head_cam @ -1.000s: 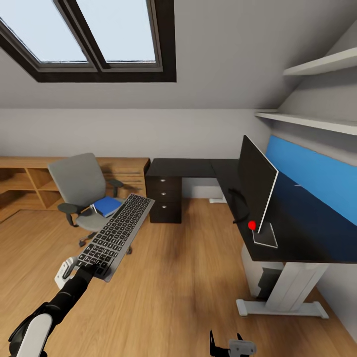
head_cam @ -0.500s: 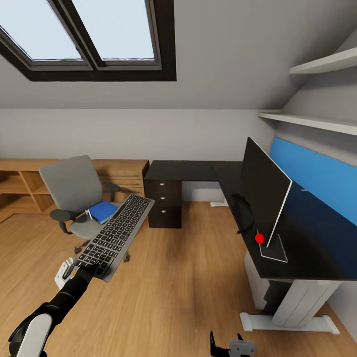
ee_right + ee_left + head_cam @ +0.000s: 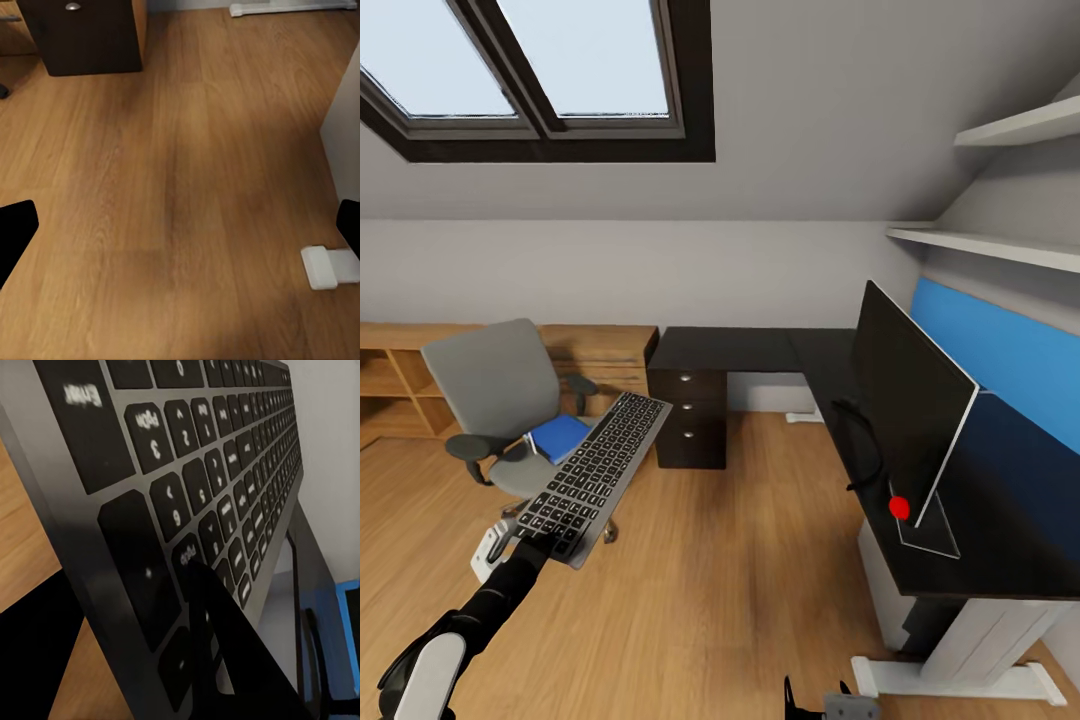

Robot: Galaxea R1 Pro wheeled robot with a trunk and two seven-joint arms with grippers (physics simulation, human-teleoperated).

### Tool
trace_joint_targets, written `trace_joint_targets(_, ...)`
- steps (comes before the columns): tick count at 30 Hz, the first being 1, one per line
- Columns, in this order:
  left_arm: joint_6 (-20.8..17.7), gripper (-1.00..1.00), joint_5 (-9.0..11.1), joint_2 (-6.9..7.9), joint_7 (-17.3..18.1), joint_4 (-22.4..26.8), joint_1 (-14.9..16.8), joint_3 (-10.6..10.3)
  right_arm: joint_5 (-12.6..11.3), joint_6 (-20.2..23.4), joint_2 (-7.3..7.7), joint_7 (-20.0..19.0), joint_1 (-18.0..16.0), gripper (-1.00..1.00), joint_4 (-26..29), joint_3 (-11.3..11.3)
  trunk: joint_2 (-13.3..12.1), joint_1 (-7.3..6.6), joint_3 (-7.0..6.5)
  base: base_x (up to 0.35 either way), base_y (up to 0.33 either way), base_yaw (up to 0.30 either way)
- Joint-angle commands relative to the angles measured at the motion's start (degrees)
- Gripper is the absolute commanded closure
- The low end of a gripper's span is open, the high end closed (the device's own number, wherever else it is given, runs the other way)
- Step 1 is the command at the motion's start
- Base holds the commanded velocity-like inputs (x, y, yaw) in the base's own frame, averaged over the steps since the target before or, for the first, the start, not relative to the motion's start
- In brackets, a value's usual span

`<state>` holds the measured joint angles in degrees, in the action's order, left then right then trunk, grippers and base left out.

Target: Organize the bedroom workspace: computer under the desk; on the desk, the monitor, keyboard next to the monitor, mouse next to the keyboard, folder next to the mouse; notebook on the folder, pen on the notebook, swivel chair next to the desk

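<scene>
Left gripper (image 3: 543,541) is clamped on the near end of the keyboard (image 3: 592,475), held aloft over the floor, long axis running away and rightward; the desk (image 3: 960,520) lies off to the right, monitor (image 3: 908,415) on it; right gripper (image 3: 180,232) spread wide, empty

Black keyboard (image 3: 593,473) with dark grey keys, bright-blue folder (image 3: 559,437), grey swivel chair (image 3: 490,390), black-topped desk (image 3: 980,500).
</scene>
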<state>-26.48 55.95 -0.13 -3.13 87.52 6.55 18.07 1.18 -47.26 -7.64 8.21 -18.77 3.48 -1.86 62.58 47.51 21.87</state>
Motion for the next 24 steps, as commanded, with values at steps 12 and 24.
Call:
trace_joint_targets(12, -0.36, 1.00, 0.65, -0.01, -0.36, 0.06, 0.04, 0.05, 0.11, -0.11, 0.96, 0.45, -0.04, -1.00, -0.10, -0.22, 0.04, 0.02, 0.06, 0.026, 0.000, 0.000)
trace_joint_targets(24, -0.39, 1.00, 0.49, 0.14, -0.32, 0.10, 0.04, 0.16, 0.22, 6.16, 5.37, 0.79, -0.04, -1.00, -0.51, -0.28, 0.04, 0.02, 0.06, 0.078, 0.000, 0.000)
